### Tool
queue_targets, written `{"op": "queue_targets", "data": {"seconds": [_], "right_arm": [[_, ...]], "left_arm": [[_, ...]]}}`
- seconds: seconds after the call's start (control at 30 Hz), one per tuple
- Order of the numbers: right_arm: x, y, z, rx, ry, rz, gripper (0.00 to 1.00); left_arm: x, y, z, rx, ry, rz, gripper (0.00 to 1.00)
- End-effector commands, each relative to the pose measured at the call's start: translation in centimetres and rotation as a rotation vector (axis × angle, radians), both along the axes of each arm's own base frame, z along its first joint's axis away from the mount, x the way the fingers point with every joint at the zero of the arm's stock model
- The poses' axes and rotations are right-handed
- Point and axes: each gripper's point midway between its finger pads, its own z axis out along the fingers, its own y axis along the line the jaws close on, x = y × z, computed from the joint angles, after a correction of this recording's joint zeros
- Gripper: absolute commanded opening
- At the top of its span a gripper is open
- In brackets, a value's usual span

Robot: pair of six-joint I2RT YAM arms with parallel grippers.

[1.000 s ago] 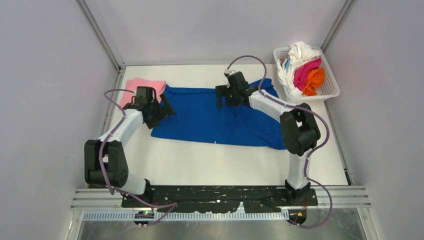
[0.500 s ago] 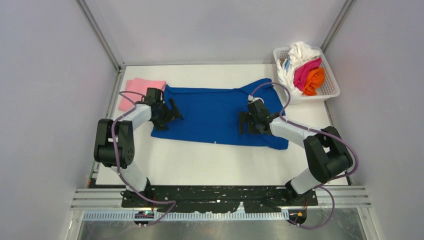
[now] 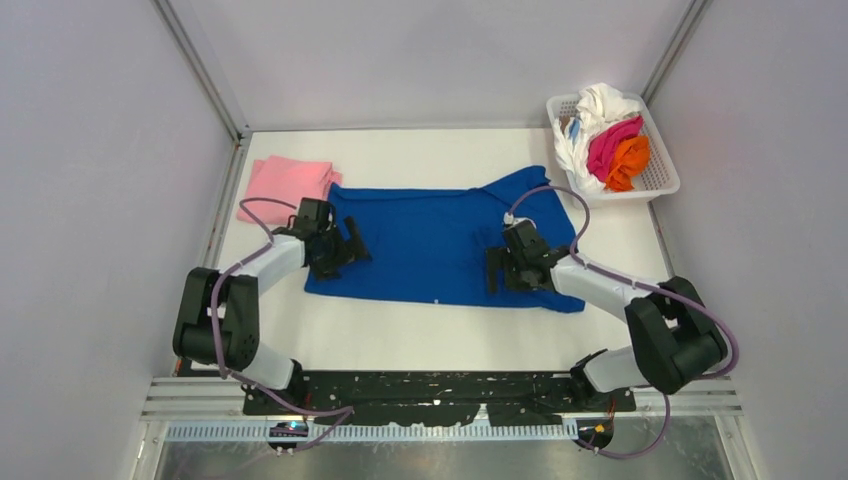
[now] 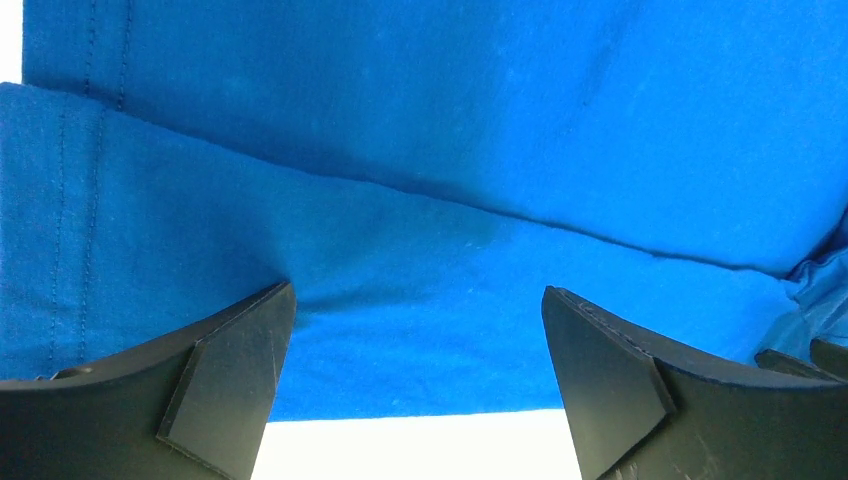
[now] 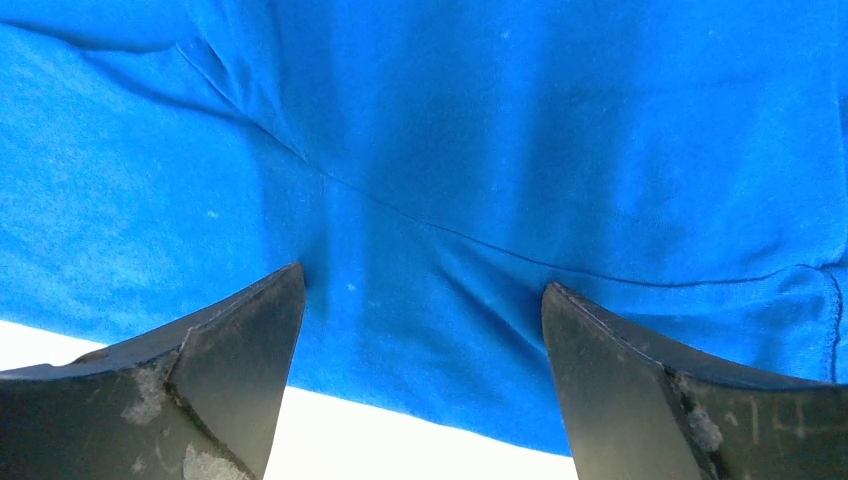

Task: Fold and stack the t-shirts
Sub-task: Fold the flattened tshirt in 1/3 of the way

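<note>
The royal blue t-shirt (image 3: 430, 245) lies spread on the white table, plain side up, with its near half folded over. My left gripper (image 3: 352, 247) is open over the shirt's left near part; in the left wrist view the blue cloth (image 4: 420, 200) and its near edge lie between the open fingers (image 4: 225, 375). My right gripper (image 3: 497, 270) is open over the shirt's right near part, with blue cloth (image 5: 420, 170) between its fingers (image 5: 235, 350). A folded light pink t-shirt (image 3: 285, 185) lies at the far left. White, magenta and orange tees (image 3: 610, 140) sit in the basket.
The white mesh basket (image 3: 662, 180) stands at the far right corner. Metal frame posts and grey walls bound the table on the left, back and right. The black base rail (image 3: 440, 395) runs along the near edge.
Both grippers have moved toward the near edge of the table. The blue shirt has come a little toward me, and the shirt still looks about as wide front to back.
</note>
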Motion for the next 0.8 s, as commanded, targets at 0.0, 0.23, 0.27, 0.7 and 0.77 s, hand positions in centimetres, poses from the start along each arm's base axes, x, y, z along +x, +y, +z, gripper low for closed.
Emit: {"op": "queue_targets", "data": {"seconds": [0.0,0.23,0.27,0.7,0.77], "right_arm": [[-7.8,-1.9,-1.5,-0.051,0.216,0.007,0.95],[-13.5,-1.5,-0.2,-0.028,0.297,0.028,0.95],[-14.0,-1.4,0.0,-0.024,0.307,0.035,0.96],[-16.8,0.1,1.9,0.008,0.297,0.128,0.95],[-15.9,0.4,2.7,0.027,0.245,0.128,0.95]], "left_arm": [[-7.2,1.2,-2.5,0.079,0.175,-0.002,1.00],[-12.0,1.9,-2.5,0.094,0.186,0.020,1.00],[-12.5,2.1,-2.5,0.093,0.184,0.025,1.00],[-15.6,2.4,-2.6,0.053,0.147,0.060,1.00],[-14.7,2.3,-1.7,0.052,0.109,0.058,1.00]]}}
